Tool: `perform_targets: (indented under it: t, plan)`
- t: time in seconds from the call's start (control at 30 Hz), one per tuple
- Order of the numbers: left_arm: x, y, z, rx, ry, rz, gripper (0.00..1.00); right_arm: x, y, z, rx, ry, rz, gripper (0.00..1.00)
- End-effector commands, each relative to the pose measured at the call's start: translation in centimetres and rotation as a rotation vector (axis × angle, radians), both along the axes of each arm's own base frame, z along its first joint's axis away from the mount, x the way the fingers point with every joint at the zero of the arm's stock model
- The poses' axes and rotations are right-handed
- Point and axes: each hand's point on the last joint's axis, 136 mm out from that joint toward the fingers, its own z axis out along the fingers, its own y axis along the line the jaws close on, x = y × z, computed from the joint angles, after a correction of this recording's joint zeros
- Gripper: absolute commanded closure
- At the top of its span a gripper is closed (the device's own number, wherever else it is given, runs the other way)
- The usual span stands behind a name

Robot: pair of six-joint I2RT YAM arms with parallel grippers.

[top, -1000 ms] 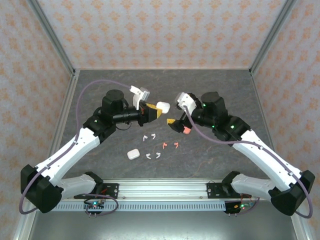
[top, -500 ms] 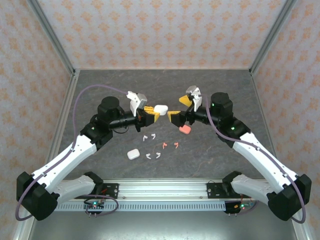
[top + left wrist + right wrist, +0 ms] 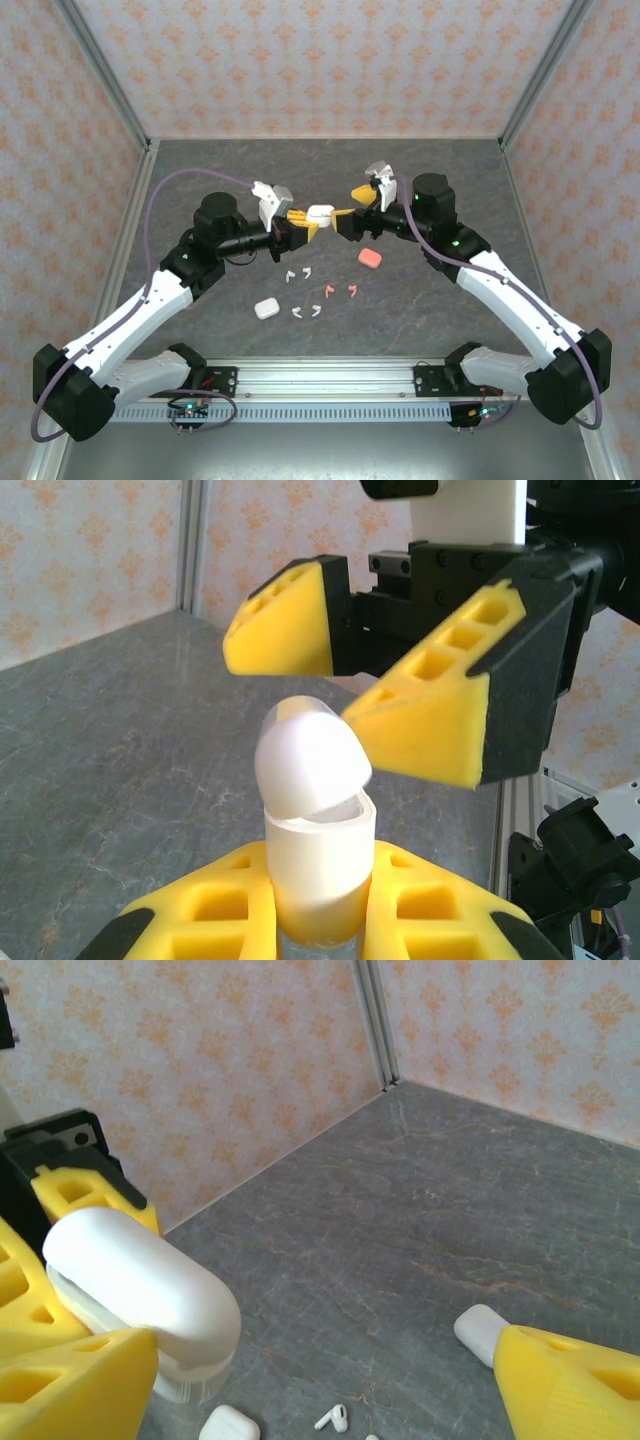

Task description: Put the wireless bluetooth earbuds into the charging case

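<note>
The right gripper now comes up to the white case, jaws wide beside its lid to open it, while the left gripper squeezes the case, earbuds on the table near it.

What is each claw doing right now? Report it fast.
Left claw: shut on the white pebble-shaped plastic charging case.
Right claw: open, one finger at that case's top, holding nothing.

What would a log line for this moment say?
left gripper: shut on white case, lid ajar | right gripper: open, one jaw at lid | earbuds: loose on table
</note>
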Motion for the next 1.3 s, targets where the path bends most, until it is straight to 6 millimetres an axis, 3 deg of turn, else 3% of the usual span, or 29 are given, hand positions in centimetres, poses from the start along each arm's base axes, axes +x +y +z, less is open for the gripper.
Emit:
perform_targets:
  t: [0.0,0.3,0.47,0.6,0.8,0.93,1.1,1.27]
  plan:
    - [-1.0,-0.5,0.7,-0.009,-0.055,-0.055,0.98,1.0,-0.2,2.1,0.026,-0.037,-0.033,0.13]
    - [-0.9,-0.3,0.4,0.003,-0.049,-0.044,0.98,0.8,-0.4,2.5,0.018,-0.036,-0.025,0.13]
    - [-0.7,0.1,0.0,0.018,-0.047,-0.015,0.98,0.0,-2.0,3.6,0.036,-0.072,-0.079,0.13]
    - [-0.7,0.3,0.3,0.0,-0.064,0.004,0.98,0.3,-3.6,2.5,0.018,-0.026,-0.183,0.14]
    - [-1.6,1.0,1.4,-0.032,-0.1,0.014,0.98,1.2,-4.7,-1.7,0.012,0.144,-0.299,0.17]
    - [-2.6,1.7,2.6,-0.054,-0.139,0.022,0.98,2.0,-4.4,-5.5,0.017,0.295,-0.337,0.21]
    - [-3.9,2.4,4.4,-0.087,-0.194,0.022,0.98,2.5,-1.2,-10.8,0.009,0.512,-0.232,0.35]
    - [-4.4,2.9,5.7,-0.111,-0.225,0.029,0.99,2.0,3.0,-15.9,-0.07,0.595,-0.15,0.36]
